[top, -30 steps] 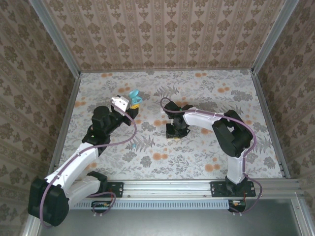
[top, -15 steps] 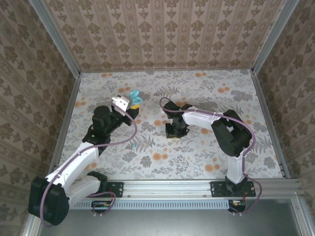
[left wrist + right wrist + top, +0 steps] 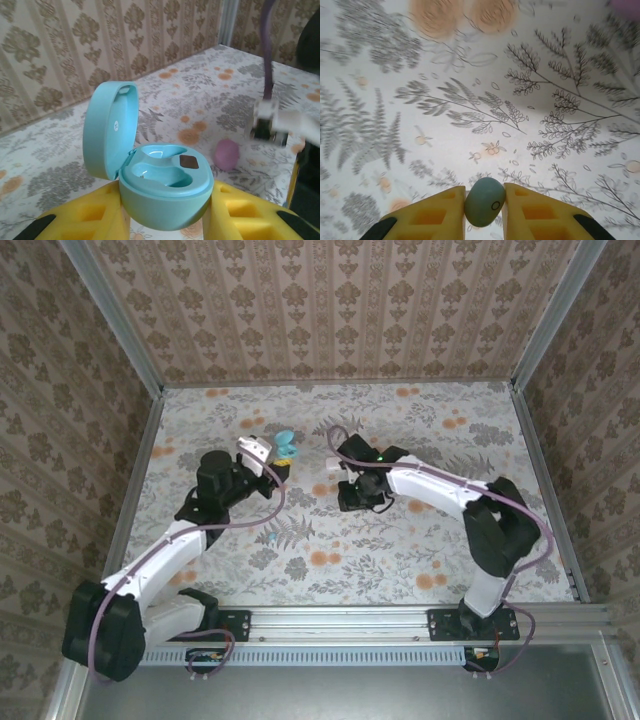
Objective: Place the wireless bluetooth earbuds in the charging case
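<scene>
**A:** Teal plastic is what you have in your left gripper (image 3: pixel 167 220): the case (image 3: pixel 165 192), clamped low on its body between the yellow pads (image 3: pixel 240 220); its lid (image 3: pixel 112 130) stands up on the hinge, at the left.

**B:** And the earbud?

**A:** Your right gripper (image 3: pixel 484 195) is pinched onto it; the earbud (image 3: pixel 484 206) sits between the pad tips. You see a small glossy bean, pale grey-green, with a tiny dark ring on its face; it hangs over the fern print of the table (image 3: pixel 470 115), clear of the surface.

**B:** What do you get inside the case?

**A:** Two smooth hollows (image 3: pixel 160 172) in the same teal; a small dark square patch (image 3: pixel 189 161) sits at the rim of one.

**B:** How do the two stand to each other?

**A:** From above, your right gripper is to the right of the case, near it but apart; in your left wrist view a pink lump (image 3: pixel 227 154) lies on the table beyond the case.
</scene>
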Controlling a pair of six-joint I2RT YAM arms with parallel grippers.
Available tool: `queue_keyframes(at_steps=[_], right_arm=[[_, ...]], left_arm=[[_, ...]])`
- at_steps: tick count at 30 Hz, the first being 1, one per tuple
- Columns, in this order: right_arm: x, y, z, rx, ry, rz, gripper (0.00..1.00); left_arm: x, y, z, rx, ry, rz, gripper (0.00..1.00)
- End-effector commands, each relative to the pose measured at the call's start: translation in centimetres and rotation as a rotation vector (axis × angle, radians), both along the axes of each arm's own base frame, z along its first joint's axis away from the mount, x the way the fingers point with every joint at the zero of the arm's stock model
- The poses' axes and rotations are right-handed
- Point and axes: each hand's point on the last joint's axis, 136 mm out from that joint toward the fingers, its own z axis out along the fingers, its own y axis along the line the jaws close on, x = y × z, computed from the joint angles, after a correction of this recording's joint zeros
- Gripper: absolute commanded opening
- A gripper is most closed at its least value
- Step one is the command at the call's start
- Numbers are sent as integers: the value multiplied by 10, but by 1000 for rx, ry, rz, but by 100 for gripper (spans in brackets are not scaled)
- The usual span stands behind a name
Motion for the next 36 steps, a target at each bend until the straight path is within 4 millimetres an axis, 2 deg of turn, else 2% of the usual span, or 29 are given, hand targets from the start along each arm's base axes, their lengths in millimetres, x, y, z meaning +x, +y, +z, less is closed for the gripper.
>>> queue_keyframes(at_steps=[1, 4, 5, 10, 16, 31, 36], right_arm=[[-5, -10, 40, -10, -84, 52, 25], [-5, -9, 75, 23, -150, 81, 25], [-5, -8, 85, 31, -167, 91, 25], [-8, -1, 135, 78, -262, 157, 26], [-12, 9, 171, 124, -338, 227, 26], [-6, 16, 183, 93, -401, 303, 26], [-3, 16, 179, 57, -402, 313, 26]], left_arm=[[-7, -19, 14, -22, -5, -120, 36], [-10, -29, 13, -24, -5, -181, 36], [-18, -39, 12, -25, -4, -225, 36], [-41, -65, 13, -49, 21, -426, 36], [-55, -77, 19, -76, 8, -537, 36], [-72, -83, 38, -125, -33, -635, 37], [-73, -85, 41, -132, -34, -644, 37]])
